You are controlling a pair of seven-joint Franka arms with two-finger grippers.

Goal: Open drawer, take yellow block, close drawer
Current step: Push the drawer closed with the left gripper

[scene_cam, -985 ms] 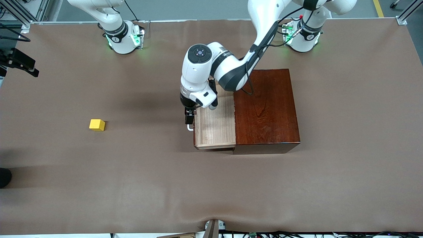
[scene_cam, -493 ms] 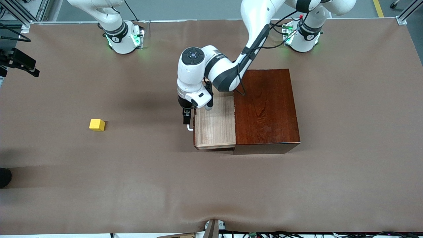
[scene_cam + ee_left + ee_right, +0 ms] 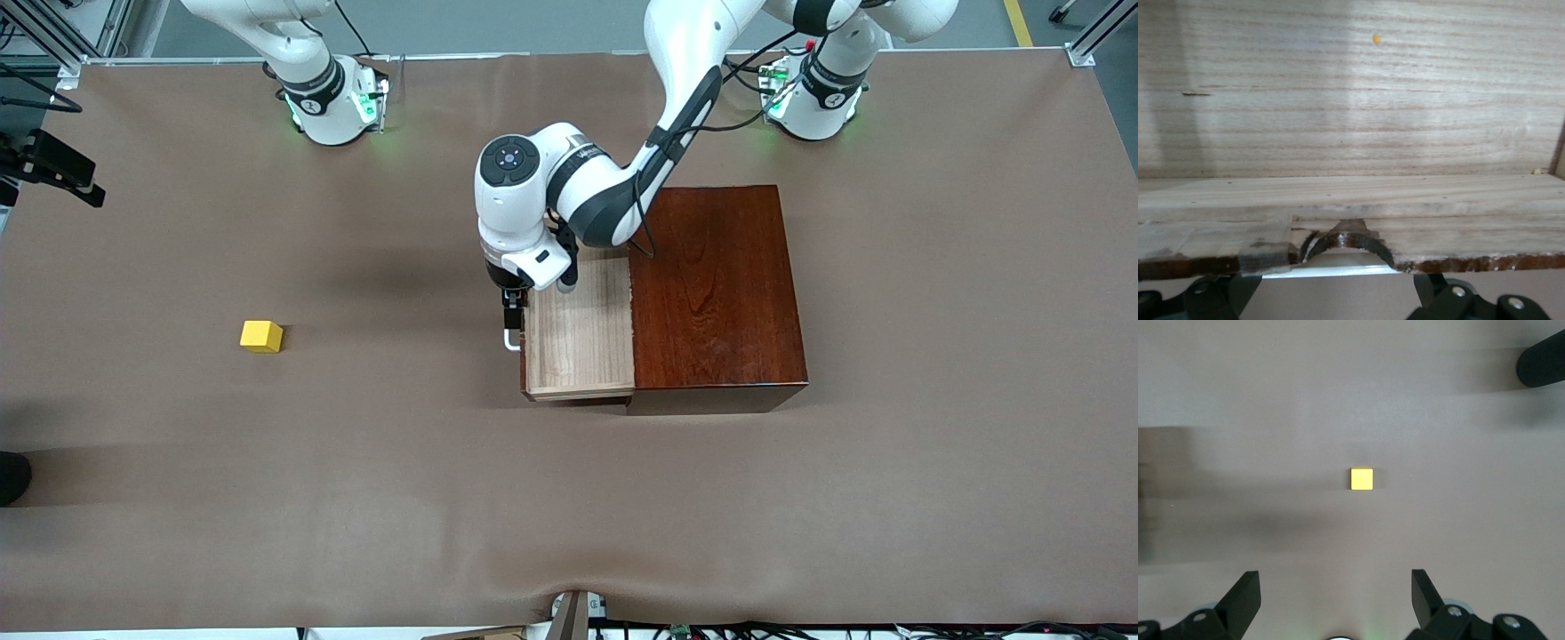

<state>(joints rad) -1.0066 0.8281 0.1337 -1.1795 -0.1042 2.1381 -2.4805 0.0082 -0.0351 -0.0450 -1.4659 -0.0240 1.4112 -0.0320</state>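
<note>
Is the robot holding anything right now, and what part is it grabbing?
The left gripper is at the drawer, at its white handle; it is open, not gripping. The right gripper holds nothing, open above the yellow block.

No text, label, brand, number or sign can be read in any of these views. The left arm (image 3: 613,191) carries a small dark marking on its white shell, but it is too small to make out.
</note>
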